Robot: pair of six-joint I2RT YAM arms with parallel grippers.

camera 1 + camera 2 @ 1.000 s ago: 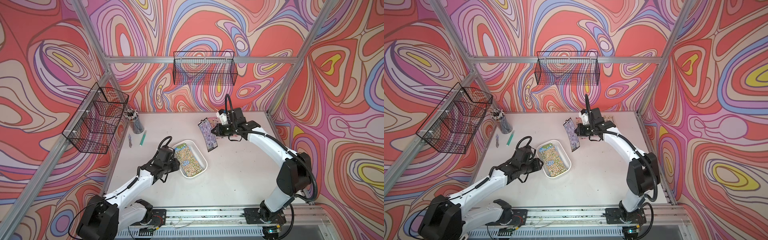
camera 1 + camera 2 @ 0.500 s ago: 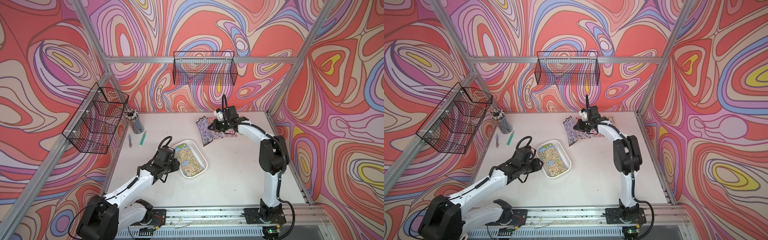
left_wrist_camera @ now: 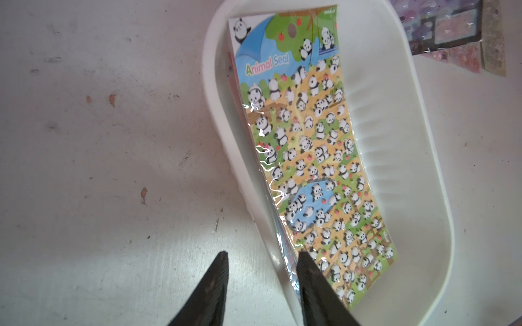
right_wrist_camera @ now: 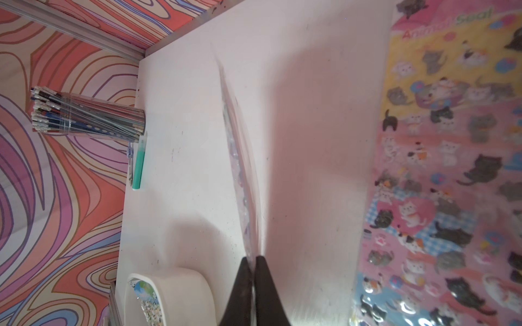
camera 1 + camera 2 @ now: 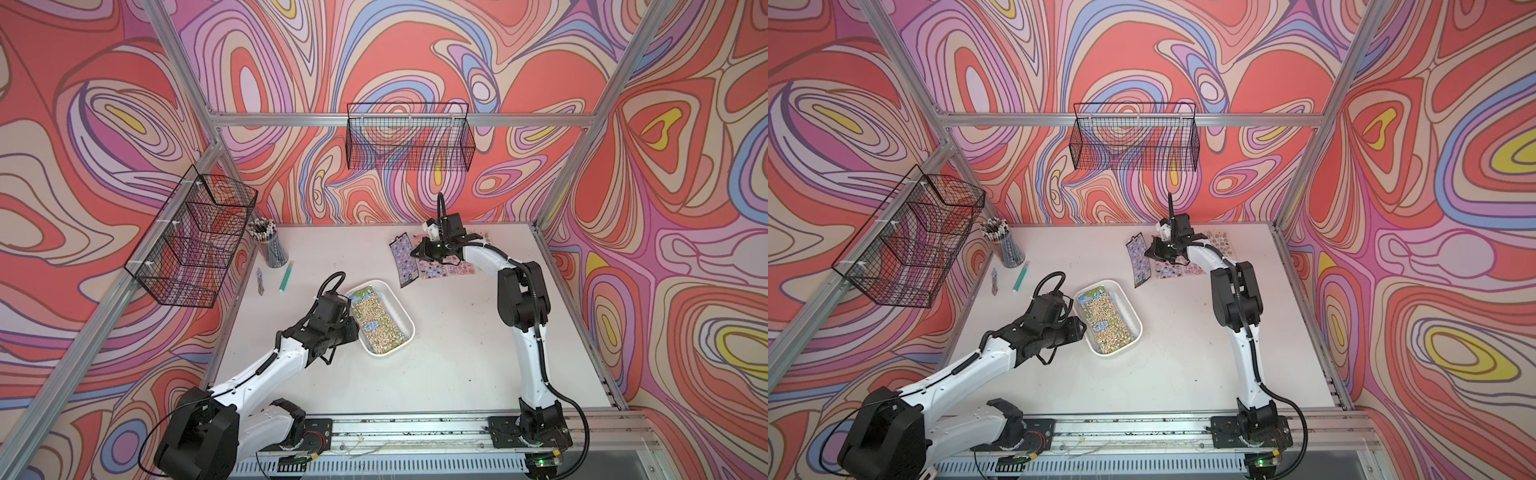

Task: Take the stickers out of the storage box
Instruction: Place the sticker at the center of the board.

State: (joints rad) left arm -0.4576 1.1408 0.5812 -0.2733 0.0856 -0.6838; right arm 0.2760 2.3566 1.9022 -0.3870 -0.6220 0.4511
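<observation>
Left wrist view, entry one: storage box, white, on the surface. It contains a stack of stickers, panda sheet uppermost, crowded against one long wall.

Entry two: left hand, fingers apart. One sits outside that wall and one inside, over the stack's edge. They do not pinch the wall. Probable purpose: steadying the box while sheets are drawn out.

Entry three: right hand, clenched on the long edge of a purple sheet, seen edge-on in the right wrist view. In a top view the purple sheet hangs tilted, close to the box. Whether its lower end touches the surface cannot be told. Probable purpose: setting it down beside the laid-out sheets, which lie flat side by side.

Status, as judged: some sheets are out, and a stack remains in the box.
</observation>
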